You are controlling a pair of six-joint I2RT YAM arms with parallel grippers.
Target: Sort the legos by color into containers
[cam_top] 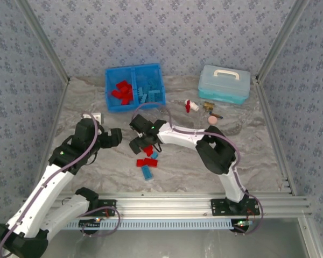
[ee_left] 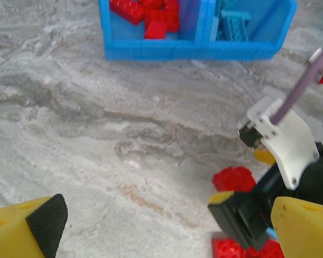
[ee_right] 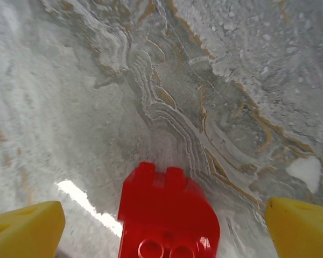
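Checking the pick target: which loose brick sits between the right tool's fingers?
The red brick, centred between the right tool's open fingers; the other loose bricks, red and light blue, lie nearer the arm bases.

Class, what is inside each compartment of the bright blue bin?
In the top view, the bin's left compartment holds red bricks, its right one light blue bricks. Any bricks lower in the piles, and the floor beneath them, are covered.

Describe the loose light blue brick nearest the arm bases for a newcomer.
From the bright blue divided plastic bin at the table's back left, come toward the arm bases to the loose bricks. The light blue rectangular plastic brick lies at their near edge, closer to the bases than the two red plastic bricks just behind it.
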